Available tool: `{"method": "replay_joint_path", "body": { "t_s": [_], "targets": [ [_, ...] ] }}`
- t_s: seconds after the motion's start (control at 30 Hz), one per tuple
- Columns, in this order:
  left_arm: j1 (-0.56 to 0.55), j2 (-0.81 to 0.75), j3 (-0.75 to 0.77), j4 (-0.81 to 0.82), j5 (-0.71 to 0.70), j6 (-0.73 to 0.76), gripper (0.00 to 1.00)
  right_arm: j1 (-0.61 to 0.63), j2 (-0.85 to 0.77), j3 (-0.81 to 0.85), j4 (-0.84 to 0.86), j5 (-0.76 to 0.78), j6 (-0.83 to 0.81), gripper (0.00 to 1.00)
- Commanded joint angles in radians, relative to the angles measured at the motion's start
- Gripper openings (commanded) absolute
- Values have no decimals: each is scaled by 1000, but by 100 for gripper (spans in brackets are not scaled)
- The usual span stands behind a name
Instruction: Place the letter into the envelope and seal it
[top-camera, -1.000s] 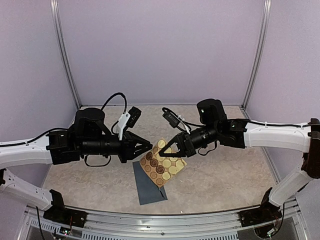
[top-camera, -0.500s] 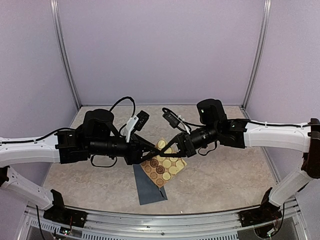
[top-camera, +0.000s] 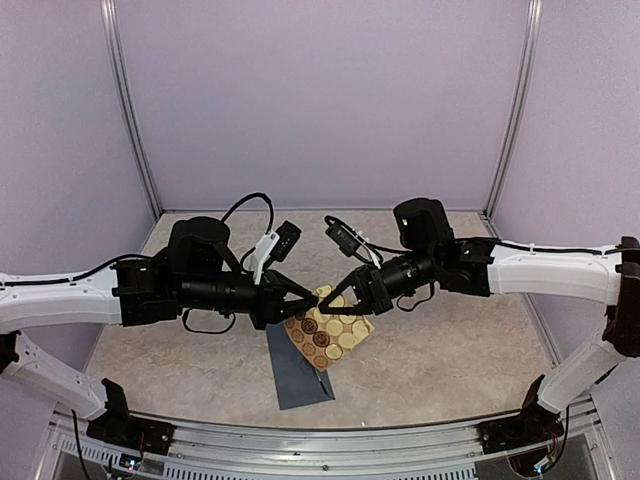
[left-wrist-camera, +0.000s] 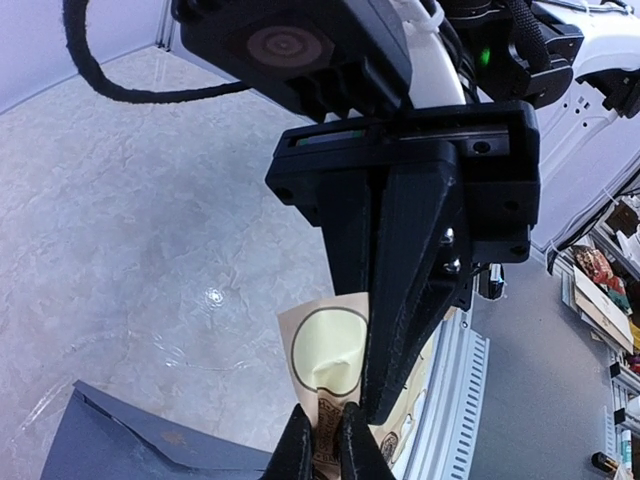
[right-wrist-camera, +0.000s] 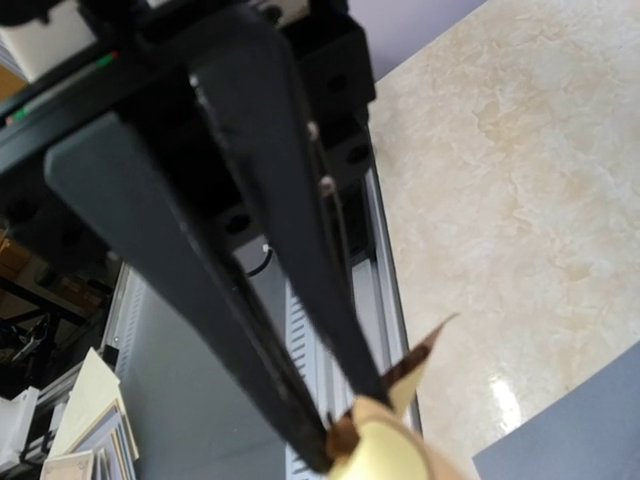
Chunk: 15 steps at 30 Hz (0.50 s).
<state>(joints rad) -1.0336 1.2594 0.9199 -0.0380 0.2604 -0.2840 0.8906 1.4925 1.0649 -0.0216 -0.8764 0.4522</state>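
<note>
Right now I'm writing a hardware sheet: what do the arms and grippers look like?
The left arm and right arm have white shells and black joints. The left gripper and right gripper are black, tapering to points. A black cable loops above the left wrist.

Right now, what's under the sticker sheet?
The blue-grey envelope lies on the table beneath the sticker sheet. Its far end is covered, and whatever is inside it is hidden.

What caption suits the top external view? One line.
Left end effector and right end effector pinch the sticker sheet over the envelope.
</note>
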Motion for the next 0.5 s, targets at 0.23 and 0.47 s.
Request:
{"method": "replay_joint_path", "body": {
  "t_s": [0.23, 0.47],
  "targets": [
    [-3, 13, 22, -33, -40, 23, 0, 0, -18, 10, -17, 17, -18, 0],
    [-6, 8, 22, -70, -189, 44, 0, 0, -6, 19, -45, 39, -21, 0]
  ]
}}
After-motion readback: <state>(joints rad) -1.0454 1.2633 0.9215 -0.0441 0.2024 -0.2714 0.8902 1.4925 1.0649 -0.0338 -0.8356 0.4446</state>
